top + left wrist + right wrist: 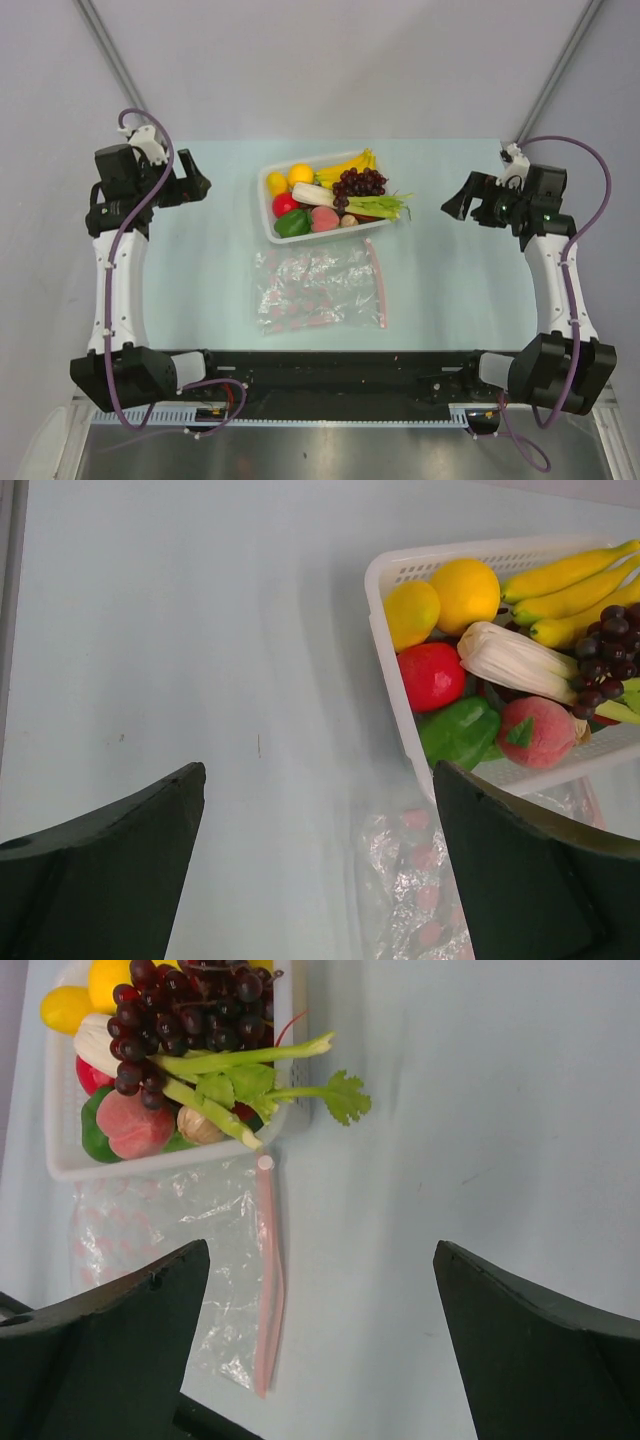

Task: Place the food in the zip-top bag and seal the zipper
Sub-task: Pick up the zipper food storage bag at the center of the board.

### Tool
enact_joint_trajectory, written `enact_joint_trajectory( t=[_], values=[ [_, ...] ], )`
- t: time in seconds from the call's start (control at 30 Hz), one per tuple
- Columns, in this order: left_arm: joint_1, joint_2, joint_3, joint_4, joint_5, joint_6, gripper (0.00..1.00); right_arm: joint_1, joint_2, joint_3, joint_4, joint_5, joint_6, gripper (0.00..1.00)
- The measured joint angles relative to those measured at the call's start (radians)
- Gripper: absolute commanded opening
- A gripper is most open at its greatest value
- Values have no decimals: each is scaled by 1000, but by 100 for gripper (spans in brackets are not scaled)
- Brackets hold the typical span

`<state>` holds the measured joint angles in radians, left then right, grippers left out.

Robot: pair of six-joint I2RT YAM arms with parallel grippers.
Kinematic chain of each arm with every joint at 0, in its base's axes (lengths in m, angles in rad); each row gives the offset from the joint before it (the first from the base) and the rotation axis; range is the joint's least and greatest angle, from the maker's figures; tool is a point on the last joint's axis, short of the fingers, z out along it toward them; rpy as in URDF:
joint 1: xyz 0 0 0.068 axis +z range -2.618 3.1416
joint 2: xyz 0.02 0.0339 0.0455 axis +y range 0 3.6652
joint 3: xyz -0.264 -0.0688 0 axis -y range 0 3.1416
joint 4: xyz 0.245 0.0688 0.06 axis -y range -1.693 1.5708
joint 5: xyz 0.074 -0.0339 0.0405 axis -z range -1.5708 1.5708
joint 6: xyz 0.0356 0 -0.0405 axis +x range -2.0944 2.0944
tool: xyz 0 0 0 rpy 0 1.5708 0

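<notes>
The food [325, 200] lies in a white basket [268, 198] at mid table: yellow bananas [570, 575], purple grapes [190, 1010], a leafy stalk [250, 1085], a peach [535, 730], an orange [465, 592], a lemon [410, 612]. The clear zip-top bag [315, 288] lies flat just in front of the basket. Its pink-red zipper [378, 282] runs along its right edge and also shows in the right wrist view [266, 1270]. My left gripper [200, 186] is open and empty, left of the basket. My right gripper [452, 205] is open and empty, right of the basket.
The pale table [210, 290] has bare surface to the left and right of the bag. The black base rail [330, 370] runs along the near edge. Two slanted metal poles [110, 55] stand behind the table.
</notes>
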<state>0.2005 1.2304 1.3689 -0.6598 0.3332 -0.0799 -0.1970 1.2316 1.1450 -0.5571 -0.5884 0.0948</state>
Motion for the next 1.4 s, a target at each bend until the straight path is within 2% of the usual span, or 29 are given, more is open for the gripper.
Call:
enact_joint_trajectory(
  t=[0.3,0.47,0.6,0.67,0.73,0.93,1.07,1.4],
  values=[
    [0,-42,-18,41,-11,-31,100,-6,-80,-245,137,-86,154,100],
    [0,-85,-83,85,51,-41,100,9,-97,-429,249,-160,297,100],
    [0,-130,-150,136,134,-48,100,78,-98,-537,341,-186,394,95],
    [0,-149,-180,168,182,-53,99,132,-98,-571,386,-194,430,89],
    [0,-157,-197,200,228,-61,100,173,-98,-598,436,-205,455,79],
    [0,-158,-239,285,317,-92,100,266,16,-615,566,-220,498,66],
    [-1,-158,-252,308,336,-105,100,288,138,-615,620,-229,510,62],
    [-2,-151,-253,319,343,-105,100,386,301,-615,748,-237,515,56]
  ],
)
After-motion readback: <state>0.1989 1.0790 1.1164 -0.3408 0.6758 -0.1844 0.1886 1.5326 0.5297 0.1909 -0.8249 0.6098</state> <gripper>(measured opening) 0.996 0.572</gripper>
